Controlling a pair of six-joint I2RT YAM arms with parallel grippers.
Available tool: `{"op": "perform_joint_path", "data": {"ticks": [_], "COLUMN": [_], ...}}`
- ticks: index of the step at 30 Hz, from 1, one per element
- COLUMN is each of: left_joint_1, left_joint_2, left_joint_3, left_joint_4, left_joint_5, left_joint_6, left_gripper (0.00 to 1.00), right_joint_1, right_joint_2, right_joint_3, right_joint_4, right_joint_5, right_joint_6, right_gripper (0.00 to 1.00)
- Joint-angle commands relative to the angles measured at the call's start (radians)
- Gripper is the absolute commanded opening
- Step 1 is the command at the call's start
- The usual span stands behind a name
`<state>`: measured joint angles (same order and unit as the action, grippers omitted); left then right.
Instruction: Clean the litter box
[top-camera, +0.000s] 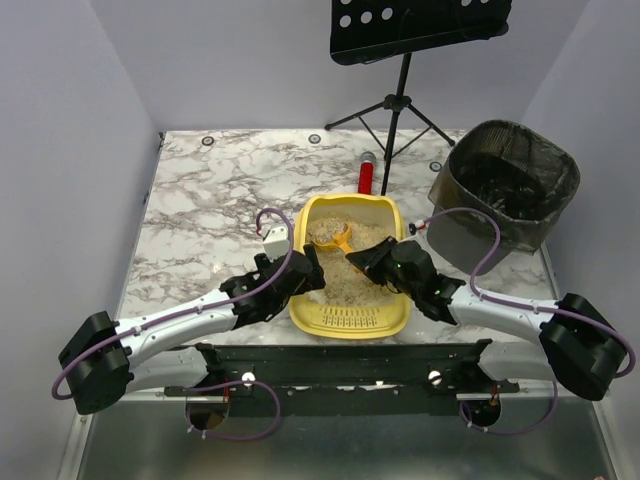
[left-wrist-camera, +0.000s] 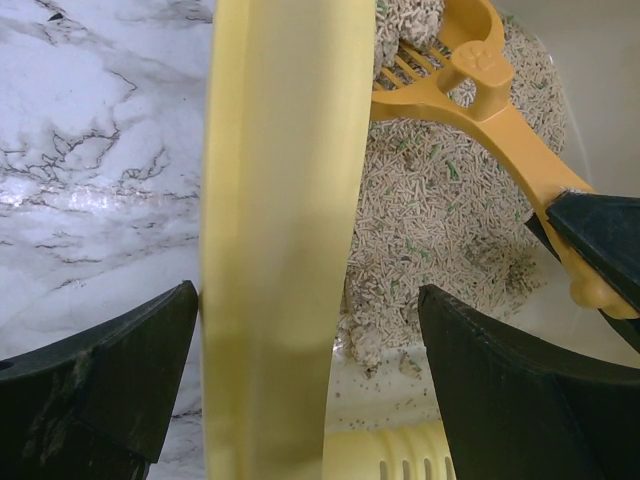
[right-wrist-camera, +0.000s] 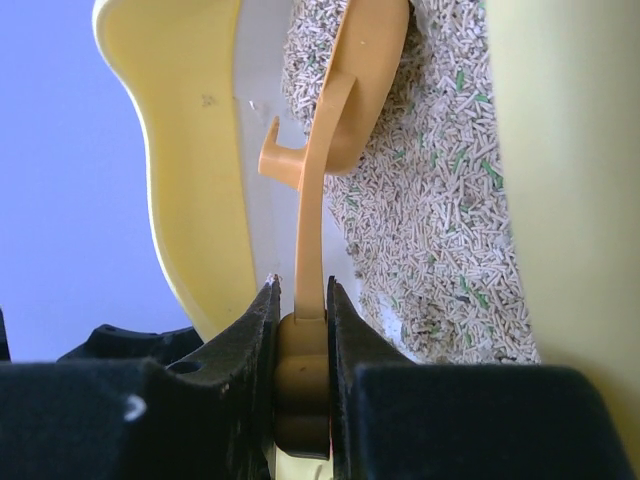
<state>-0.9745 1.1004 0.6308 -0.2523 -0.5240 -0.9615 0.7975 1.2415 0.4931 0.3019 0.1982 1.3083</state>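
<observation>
The yellow litter box (top-camera: 350, 322) sits on the marble table between the two arms, with beige pellet litter (top-camera: 345, 275) inside. My left gripper (top-camera: 308, 268) is open and straddles the box's left wall (left-wrist-camera: 270, 200), one finger outside and one over the litter (left-wrist-camera: 430, 200). My right gripper (top-camera: 368, 262) reaches in over the right side and is shut on the handle of the orange scoop (top-camera: 335, 240). In the right wrist view the gripper (right-wrist-camera: 300, 290) clamps the handle's end, and the scoop (right-wrist-camera: 345, 100) stretches away on edge with its head down in the litter (right-wrist-camera: 430, 200).
A grey solid-walled bin (top-camera: 505, 195) with a dark liner stands at the table's back right corner. A red-and-silver cylinder (top-camera: 366, 177) lies just behind the box, next to a black music stand (top-camera: 400, 110). White walls close in the left and right sides.
</observation>
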Motion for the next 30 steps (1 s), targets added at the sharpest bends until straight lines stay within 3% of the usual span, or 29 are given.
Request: {"op": "perform_joint_path", "data": {"ticks": [1,11,16,30], "left_joint_1": [0.002,0.003,0.003,0.003], "left_joint_2": [-0.020,-0.155,-0.201,-0.261], "left_joint_3": [-0.016,-0.020,0.023,0.023], "left_joint_4": [0.019,-0.039,-0.113,-0.153], "left_joint_5": [0.028,-0.030,-0.074,-0.116], "left_joint_6": [-0.022,-0.046,-0.048,-0.045], "left_gripper": [0.99,0.99,0.99,0.99], "right_joint_1": [-0.015,0.011,0.014,0.014], "right_joint_2": [0.038,-0.051,-0.132,-0.359], "right_joint_3": [-0.094,-0.137,-0.146,-0.168], "right_joint_4": [0.115,0.108,0.020,-0.023], "right_joint_5": [0.067,0.105,0.119,0.020], "right_joint_6": [-0.017,-0.024,-0.017,-0.058], "right_gripper": [0.01,0.01,0.01,0.01]}}
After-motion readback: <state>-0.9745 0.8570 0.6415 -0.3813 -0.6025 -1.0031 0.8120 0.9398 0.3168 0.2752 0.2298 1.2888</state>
